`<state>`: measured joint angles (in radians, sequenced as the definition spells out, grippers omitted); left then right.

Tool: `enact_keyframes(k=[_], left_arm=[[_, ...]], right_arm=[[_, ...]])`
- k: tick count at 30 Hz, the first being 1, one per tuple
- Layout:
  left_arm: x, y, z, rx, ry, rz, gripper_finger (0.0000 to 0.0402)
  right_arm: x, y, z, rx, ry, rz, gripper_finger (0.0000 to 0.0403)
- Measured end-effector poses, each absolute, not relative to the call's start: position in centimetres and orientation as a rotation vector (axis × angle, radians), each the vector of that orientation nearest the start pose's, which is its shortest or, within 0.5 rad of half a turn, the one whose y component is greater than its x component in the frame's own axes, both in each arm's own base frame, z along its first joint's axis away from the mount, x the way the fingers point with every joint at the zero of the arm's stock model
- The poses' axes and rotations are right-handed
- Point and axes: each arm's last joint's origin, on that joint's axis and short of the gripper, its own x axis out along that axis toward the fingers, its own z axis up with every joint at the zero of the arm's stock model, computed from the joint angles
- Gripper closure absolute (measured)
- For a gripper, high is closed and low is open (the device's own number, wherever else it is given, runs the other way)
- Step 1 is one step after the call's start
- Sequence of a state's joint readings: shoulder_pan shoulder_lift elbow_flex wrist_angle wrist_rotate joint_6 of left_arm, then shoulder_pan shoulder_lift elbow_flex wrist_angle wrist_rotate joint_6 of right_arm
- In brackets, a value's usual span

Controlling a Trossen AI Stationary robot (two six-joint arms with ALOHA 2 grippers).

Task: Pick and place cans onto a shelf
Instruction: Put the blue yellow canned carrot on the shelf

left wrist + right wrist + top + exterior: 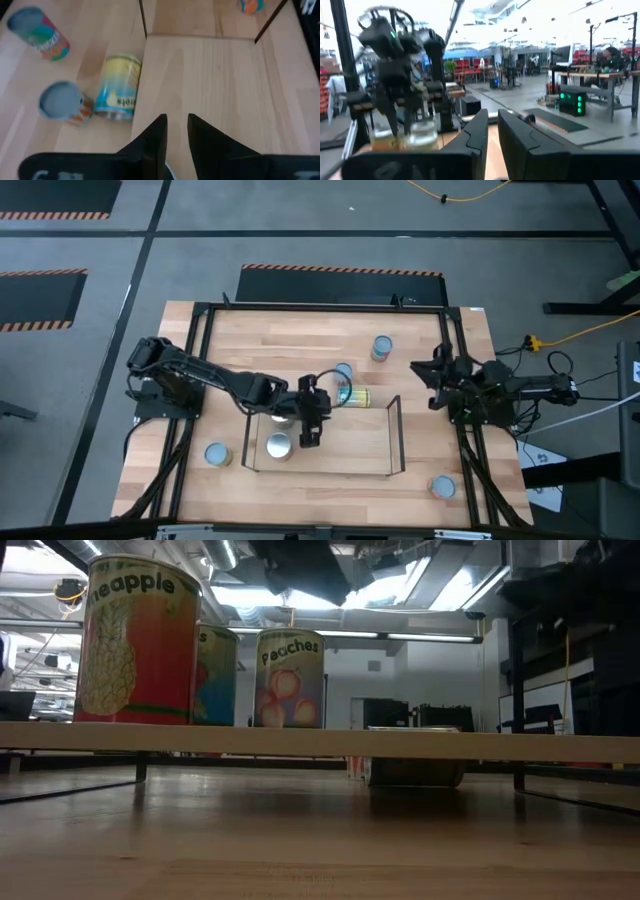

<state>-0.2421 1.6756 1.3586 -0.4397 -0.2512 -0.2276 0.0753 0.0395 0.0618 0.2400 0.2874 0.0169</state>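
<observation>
The shelf (345, 442) is a light-wood board with black wire ends, standing raised above the table. In the low view three cans stand upright on it: a pineapple can (137, 640), one half hidden (218, 675) and a peaches can (290, 678). My left gripper (310, 432) hovers over the shelf's left part beside a silvery-topped can (278, 445); its fingers (178, 125) are open with nothing between them. Just beyond the shelf's far edge a yellow-blue can (120, 87) lies on its side beside an upright grey-topped can (62, 102). My right gripper (428, 372) moves, slightly open, at the table's right edge.
More cans stand upright on the table: one at the far right (381, 347), one near the front left (217, 454), one at the front right (441, 486). The shelf's right half (225, 85) is bare wood. Black frame rails (300, 307) run around the table.
</observation>
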Motion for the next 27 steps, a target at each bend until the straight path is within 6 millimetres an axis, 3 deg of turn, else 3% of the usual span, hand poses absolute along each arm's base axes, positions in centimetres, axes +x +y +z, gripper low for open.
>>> enact_keyframes(k=[8, 14, 21, 27], left_arm=[[37.2, -4.5, 28.7, -0.049, 0.665, 0.046, 0.0333], [37.8, -0.9, 29.2, -0.06, 0.606, 0.039, 0.0333], [37.8, 3.6, 29.4, -0.07, 0.579, 0.084, 0.0333], [37.9, 6.1, 28.6, -0.061, 0.603, 0.134, 0.0333]], right_arm=[[7.8, -0.2, 25.3, 0.061, -0.254, -0.21, 0.0354], [8.6, -0.2, 27.2, 0.037, -0.125, -0.219, 0.0354], [11.2, -0.6, 27.3, -0.091, 0.044, -0.351, 0.0354], [13.4, -1.6, 26.3, -0.078, 0.165, -0.42, 0.0354]])
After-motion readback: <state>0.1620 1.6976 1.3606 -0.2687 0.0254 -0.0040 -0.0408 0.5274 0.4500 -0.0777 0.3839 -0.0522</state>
